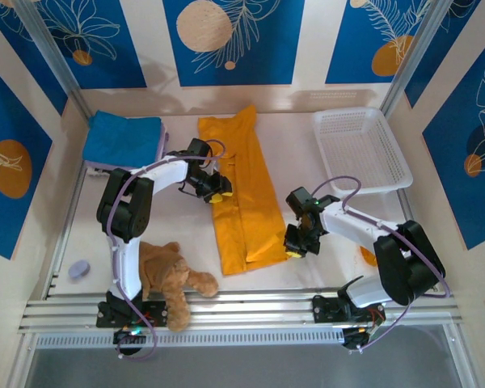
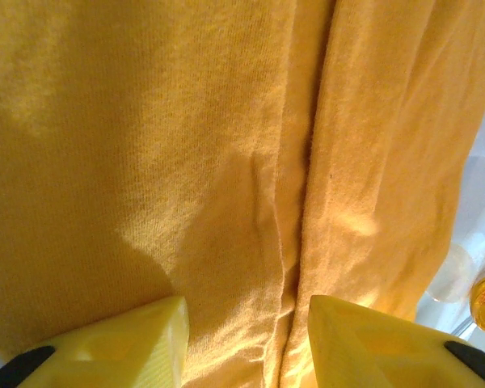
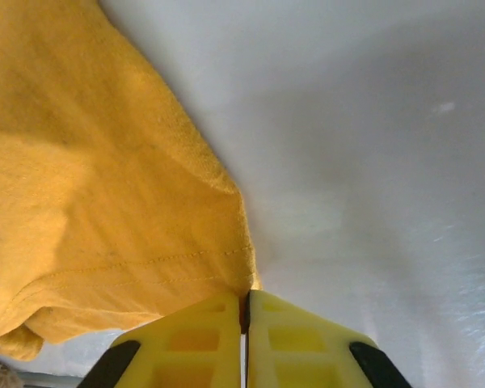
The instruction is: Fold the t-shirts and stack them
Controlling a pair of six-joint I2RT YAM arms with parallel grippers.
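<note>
Our orange t-shirt (image 1: 241, 174) runs far-to-near on the table (image 1: 295, 162); right gripper (image 1: 293, 252) pinches its near-right corner (jaws closed), left gripper (image 1: 218, 195) gapes over its left edge.

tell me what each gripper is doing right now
Left gripper: open, fingers apart over the orange t-shirt.
Right gripper: closed, pinching that t-shirt's hem corner.

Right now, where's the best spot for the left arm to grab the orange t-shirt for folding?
Its near-left hem corner, from the left. The orange t-shirt lies as a long strip running away from the arms, and the right gripper is shut on the near-right corner; a matching hold could let both carry the hem up. The left gripper hovers open.
</note>
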